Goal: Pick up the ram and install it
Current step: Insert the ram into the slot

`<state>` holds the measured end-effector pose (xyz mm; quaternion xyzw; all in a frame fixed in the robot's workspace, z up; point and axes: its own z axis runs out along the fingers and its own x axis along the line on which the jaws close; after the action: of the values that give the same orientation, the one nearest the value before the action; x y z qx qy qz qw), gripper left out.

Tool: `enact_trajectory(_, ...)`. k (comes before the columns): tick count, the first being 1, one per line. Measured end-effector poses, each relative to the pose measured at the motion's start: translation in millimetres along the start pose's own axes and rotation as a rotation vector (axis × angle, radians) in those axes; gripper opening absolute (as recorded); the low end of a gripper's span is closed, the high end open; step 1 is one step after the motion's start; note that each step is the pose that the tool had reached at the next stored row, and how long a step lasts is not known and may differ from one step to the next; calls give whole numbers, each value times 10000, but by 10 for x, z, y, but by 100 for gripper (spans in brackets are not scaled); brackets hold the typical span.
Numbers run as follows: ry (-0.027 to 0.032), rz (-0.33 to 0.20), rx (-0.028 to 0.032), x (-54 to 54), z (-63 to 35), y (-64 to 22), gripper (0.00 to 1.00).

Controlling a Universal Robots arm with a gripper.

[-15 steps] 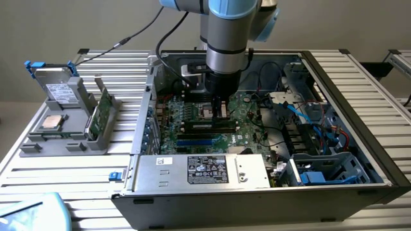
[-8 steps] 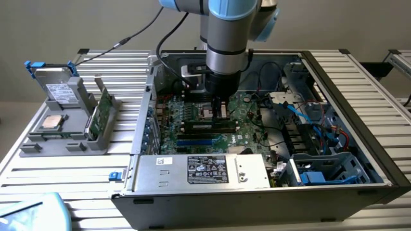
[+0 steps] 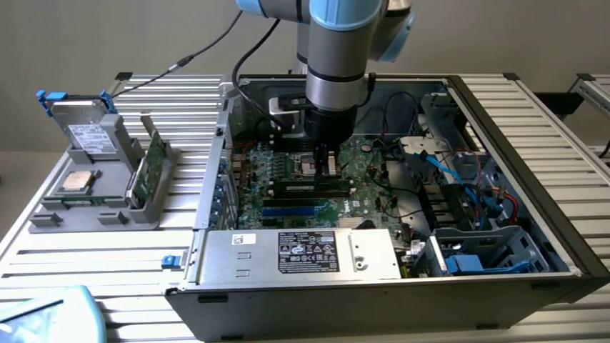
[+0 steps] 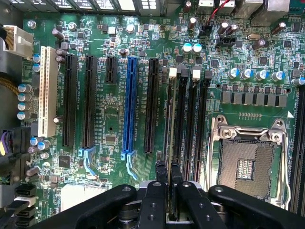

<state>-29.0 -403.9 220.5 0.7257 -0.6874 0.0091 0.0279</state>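
Black two-finger gripper (image 4: 168, 183) is clenched on the ram (image 4: 170, 124), a long, thin green circuit-board stick seen edge-on in the wrist view. One black finger (image 4: 161, 174) sits on each flat face, pinching near mid-length.

Ram is directly under the gripper, not off to any side. Its long axis runs parallel to the bank of black memory slots (image 4: 190, 124) and along the side of the landmark, the empty silver-framed CPU socket (image 4: 248, 162).

The stick lines up with the memory slot farthest from the socket. That is the one on the side toward the long blue expansion slot (image 4: 129, 105). White latches show at the far slot ends. Cannot tell if the bottom edge is seated or just above the slot.

In the exterior view the gripper (image 3: 324, 163) hangs vertical from the grey-and-blue arm inside the open black computer case (image 3: 496, 107). The ram (image 3: 307, 187) is a dark horizontal bar right below it, on the side of the socket nearer the silver power supply box (image 3: 305, 254).

The large green motherboard (image 4: 109, 124) lies all around the socket. Well away from the socket, outside the case on the exterior view's left, a grey parts holder (image 3: 96, 207) carries a green card (image 3: 143, 175).

Judgement: pick-up done, work is at the insertion stage.
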Motion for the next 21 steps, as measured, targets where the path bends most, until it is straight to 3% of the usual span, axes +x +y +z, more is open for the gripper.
enact_trajectory(3, 0, 0, 0, 0, 0, 0, 16)
enact_trajectory(5, -1, 0, 0, 0, 0, 0, 28)
enact_trajectory(8, 0, 0, 0, 0, 0, 0, 34)
enact_trajectory(9, 0, 0, 0, 0, 0, 0, 40)
enact_trajectory(21, 0, 1, 0, 3, -163, 97, 40)
